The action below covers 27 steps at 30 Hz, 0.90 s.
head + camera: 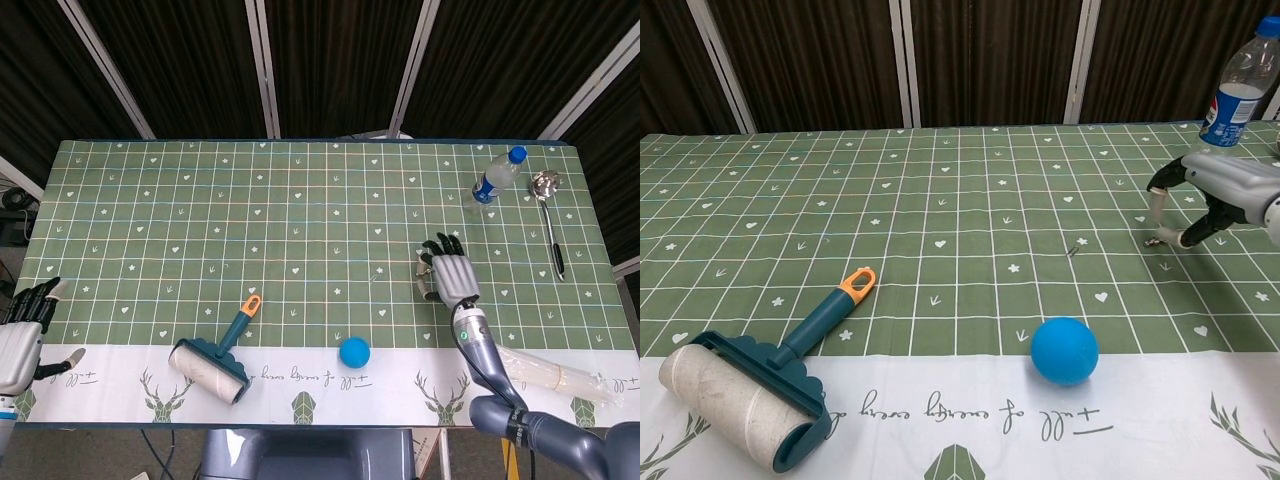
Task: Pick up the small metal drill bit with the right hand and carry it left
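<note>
- Far left, our left hand [20,340] rests off the table's [150,200] near corner, fingers apart, holding nothing.
- Next comes a lint roller [760,390] lying on the white border, orange-tipped handle angled up to the right.
- A blue ball [1064,350] sits right of centre, near the front edge, well apart from the roller.
- The bit [1154,241] lies flat on the green cloth, right of the ball and further back; in the chest view only its left tip shows from under our right hand [1210,195].
- That hand is arched over the bit, thumb and fingers curled down on either side. We cannot tell whether they have closed on it; the bit looks flat on the cloth.
- We judge the bit light, stiff and slick, and prone to roll. Lying flat, it gives little to grab, so we would pinch it across its middle, thumb against fingertip, and lift level.
- Far right, a bottle [497,175] stands upright, with a ladle [548,205] beyond it.
</note>
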Motion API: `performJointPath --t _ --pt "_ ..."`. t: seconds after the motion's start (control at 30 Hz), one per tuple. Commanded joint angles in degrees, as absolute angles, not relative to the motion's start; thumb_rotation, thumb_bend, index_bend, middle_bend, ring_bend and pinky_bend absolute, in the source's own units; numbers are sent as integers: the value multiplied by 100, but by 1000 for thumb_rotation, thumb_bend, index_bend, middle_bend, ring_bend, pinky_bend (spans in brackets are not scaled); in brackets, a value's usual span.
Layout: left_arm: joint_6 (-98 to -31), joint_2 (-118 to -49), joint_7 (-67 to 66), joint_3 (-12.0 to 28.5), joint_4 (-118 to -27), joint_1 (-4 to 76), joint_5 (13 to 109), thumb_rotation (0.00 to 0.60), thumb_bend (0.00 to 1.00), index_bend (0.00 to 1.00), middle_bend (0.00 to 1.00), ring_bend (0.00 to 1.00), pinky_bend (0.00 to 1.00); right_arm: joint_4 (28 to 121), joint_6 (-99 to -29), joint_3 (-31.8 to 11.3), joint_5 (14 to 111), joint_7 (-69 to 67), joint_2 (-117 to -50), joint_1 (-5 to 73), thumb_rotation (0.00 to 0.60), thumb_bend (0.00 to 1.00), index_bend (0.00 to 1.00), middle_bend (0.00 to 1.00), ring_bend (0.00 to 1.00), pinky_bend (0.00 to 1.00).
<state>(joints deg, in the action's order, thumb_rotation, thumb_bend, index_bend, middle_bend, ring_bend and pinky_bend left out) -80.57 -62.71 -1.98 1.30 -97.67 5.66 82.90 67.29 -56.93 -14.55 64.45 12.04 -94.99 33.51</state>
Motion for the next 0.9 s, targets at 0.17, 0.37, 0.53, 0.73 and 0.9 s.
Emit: performJointPath --t 0.17,0.37,0.53,0.73,0.9 --pt "-8018 -6257 -180 140 -9788 576 8231 600 147 0 0 0 0 6403 -5514 -1501 6318 1153 -9663 3486 600 324 465 183 0 41" --pt "-8001 -6249 -157 144 -9798 582 8208 600 146 0 0 0 0 6163 -5344 -1467 6232 1157 -9751 3550 600 324 439 183 0 41" --pt "-7961 -6243 -143 153 -9812 596 8162 600 147 0 0 0 0 6014 -5296 -1443 6237 1114 -9845 3588 600 324 439 183 0 41" --pt "-7946 -6242 -144 141 -9826 601 8168 600 148 0 0 0 0 5792 -5223 -1445 6259 1025 -9946 3654 600 325 438 183 0 41" --pt "-7924 -6238 -131 153 -9827 607 8121 600 147 0 0 0 0 5619 -5153 -1445 6258 975 -10002 3693 600 325 439 183 0 41"
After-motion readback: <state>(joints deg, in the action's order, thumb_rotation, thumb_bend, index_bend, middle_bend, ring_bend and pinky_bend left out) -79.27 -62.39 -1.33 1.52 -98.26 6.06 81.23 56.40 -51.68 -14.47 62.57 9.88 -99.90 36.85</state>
